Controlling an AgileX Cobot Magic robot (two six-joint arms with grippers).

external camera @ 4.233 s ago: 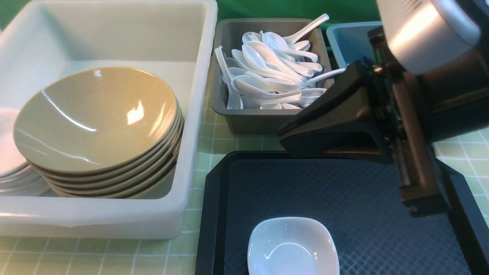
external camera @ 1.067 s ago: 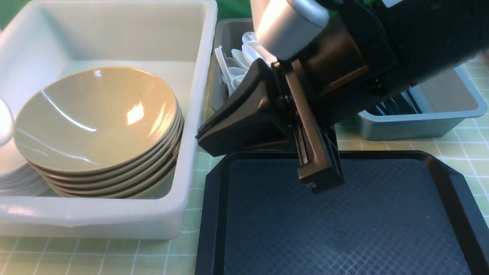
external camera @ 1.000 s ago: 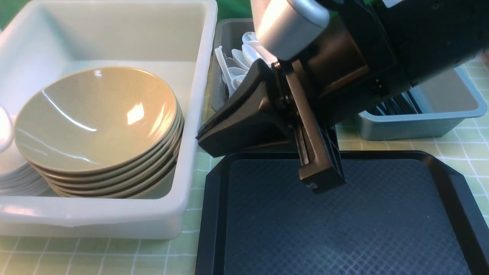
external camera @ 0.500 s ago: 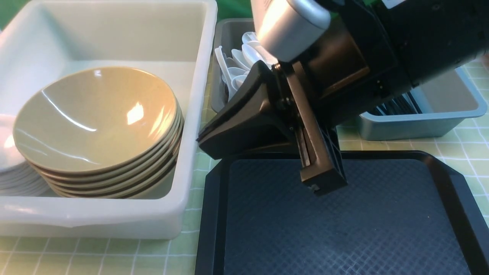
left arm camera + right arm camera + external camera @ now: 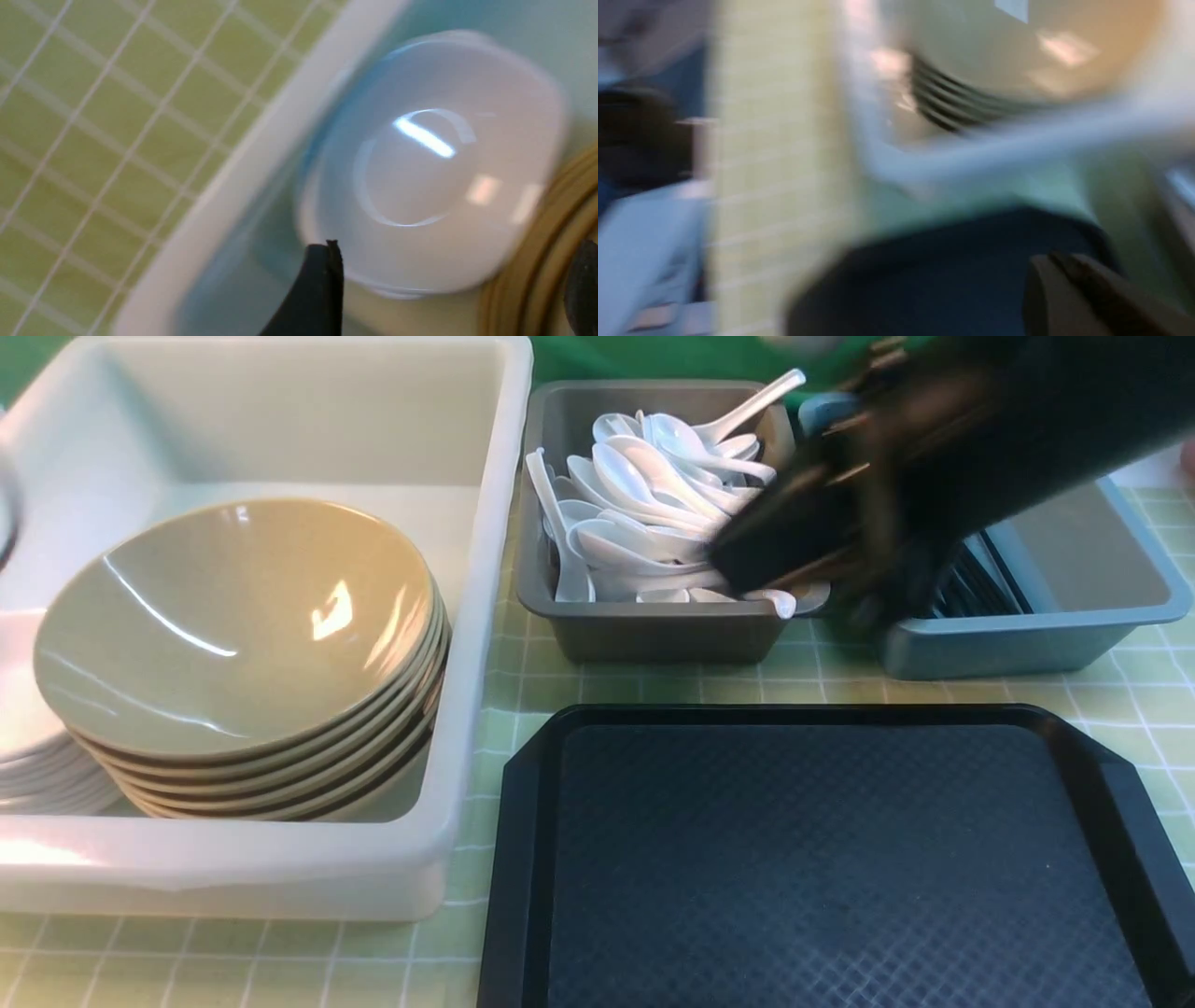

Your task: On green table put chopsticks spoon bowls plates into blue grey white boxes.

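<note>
From my station I see the big translucent white plastic tub (image 5: 485, 616) on the left of the pale green checked tablecloth (image 5: 653, 691), holding a stack of wide glossy tan bowls (image 5: 233, 635) with a pile of small glossy white square dishes (image 5: 28, 747) just to their left. In the left wrist view the top white dish (image 5: 434, 163) sits inside that tub, beside the tan bowl rims (image 5: 537, 261). My left gripper (image 5: 453, 289) hangs above it with its two dark fingertips (image 5: 317, 289) spread wide apart, holding nothing, the dish lying between and beyond them without touching. Farther back, the smaller dark grey tub (image 5: 644, 625) is heaped with glossy white soup spoons (image 5: 653, 513), and to its right the blue-grey tub (image 5: 1036, 635) holds thin black chopsticks (image 5: 980, 588). My right arm (image 5: 934, 457) is a dark motion smear across the far right, over the gap between those two tubs. Its gripper is too blurred in both the front and right wrist views for me to tell whether the jaws are apart or together. The flat black textured tray (image 5: 840, 859) lies near me on the right, well apart from the arm.
</note>
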